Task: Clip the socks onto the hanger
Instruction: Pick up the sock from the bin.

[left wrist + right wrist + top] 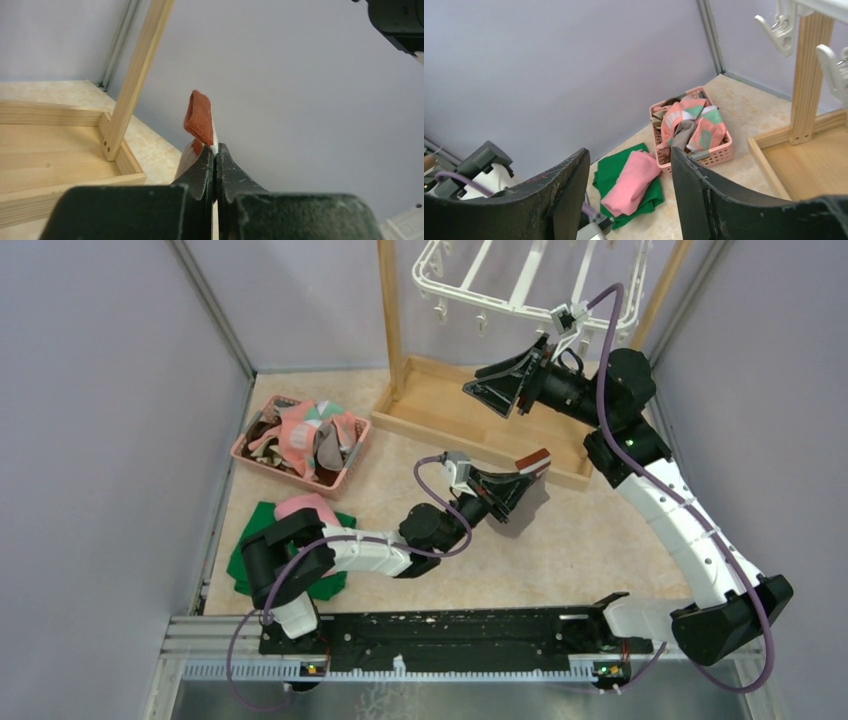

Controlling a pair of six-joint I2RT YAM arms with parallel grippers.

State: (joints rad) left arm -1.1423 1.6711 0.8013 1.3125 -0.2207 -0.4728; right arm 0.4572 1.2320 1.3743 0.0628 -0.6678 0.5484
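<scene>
My left gripper is shut on a grey-brown sock by its red-white striped cuff, and holds it above the table near the wooden base. The sock's body hangs below the fingers. My right gripper is open and empty, raised under the white hanger, close to its dangling clips. More socks lie heaped in the pink basket, also in the right wrist view.
The wooden frame stand holds the hanger at the back; its upright post is left of the held sock. A pink cloth lies on a green cloth near the left arm's base. Grey walls enclose both sides.
</scene>
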